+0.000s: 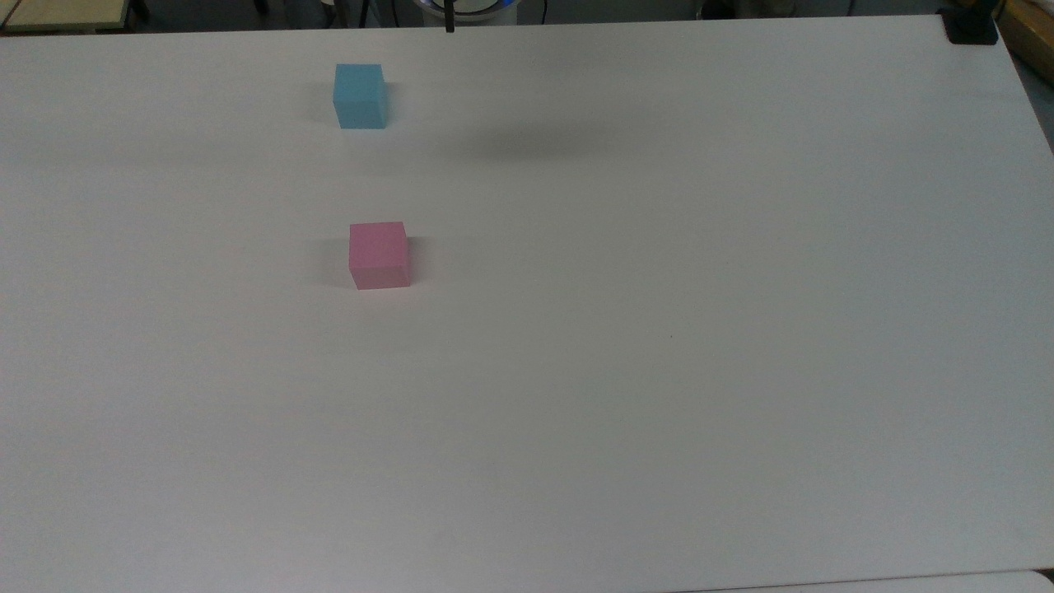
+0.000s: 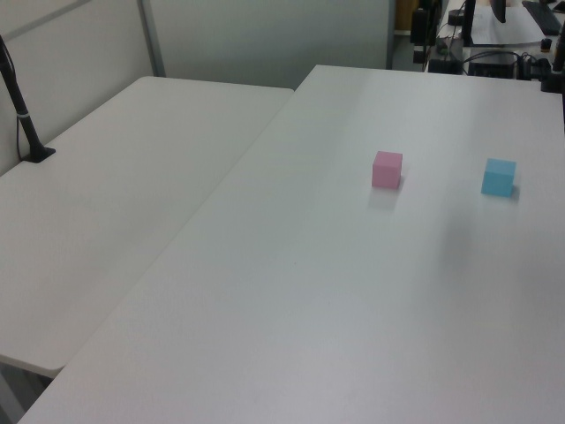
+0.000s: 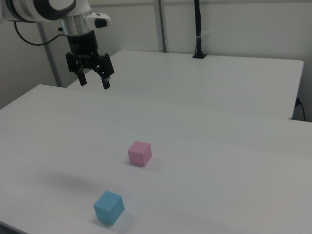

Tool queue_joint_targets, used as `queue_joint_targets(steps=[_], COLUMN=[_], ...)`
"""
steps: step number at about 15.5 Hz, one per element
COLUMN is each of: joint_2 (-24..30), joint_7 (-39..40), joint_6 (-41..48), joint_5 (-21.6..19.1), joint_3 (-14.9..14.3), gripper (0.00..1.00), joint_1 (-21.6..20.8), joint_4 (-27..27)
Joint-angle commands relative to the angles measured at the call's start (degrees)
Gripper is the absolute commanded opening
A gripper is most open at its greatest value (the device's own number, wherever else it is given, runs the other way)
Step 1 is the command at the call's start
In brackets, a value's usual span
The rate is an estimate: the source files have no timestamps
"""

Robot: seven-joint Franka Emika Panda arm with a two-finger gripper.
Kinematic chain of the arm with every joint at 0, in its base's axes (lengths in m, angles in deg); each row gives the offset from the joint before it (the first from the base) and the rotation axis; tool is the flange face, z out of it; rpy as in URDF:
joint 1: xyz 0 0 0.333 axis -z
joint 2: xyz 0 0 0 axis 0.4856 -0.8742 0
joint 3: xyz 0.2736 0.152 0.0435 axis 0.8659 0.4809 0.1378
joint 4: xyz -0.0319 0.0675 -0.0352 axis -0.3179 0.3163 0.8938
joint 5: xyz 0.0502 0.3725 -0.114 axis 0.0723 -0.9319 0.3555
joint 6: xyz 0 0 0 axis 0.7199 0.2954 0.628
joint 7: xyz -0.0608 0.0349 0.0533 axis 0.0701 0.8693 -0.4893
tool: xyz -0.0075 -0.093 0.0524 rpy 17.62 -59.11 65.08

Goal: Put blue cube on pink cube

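right view, blue cube (image 3: 108, 207) well below jaws

Robot arm (image 3: 44, 9) cut off at frame edge

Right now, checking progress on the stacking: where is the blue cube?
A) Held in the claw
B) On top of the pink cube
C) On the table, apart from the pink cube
C: the blue cube sits on the table, clear of the pink cube; the open claw hangs empty above.
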State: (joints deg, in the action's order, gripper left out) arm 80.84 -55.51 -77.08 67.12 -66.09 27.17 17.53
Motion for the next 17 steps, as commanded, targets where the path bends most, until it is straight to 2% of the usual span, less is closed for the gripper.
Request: queue_joint_targets(steps=[1, 17], joint_2=[1.32, 1.33], joint_7=[1.11, 1.11], joint_6=[1.58, 1.06], joint_5=[-0.65, -0.66], joint_3=[0.03, 0.47], gripper=[1.0, 1.0], joint_1=[0.29, -0.05], joint_4=[0.46, 1.34])
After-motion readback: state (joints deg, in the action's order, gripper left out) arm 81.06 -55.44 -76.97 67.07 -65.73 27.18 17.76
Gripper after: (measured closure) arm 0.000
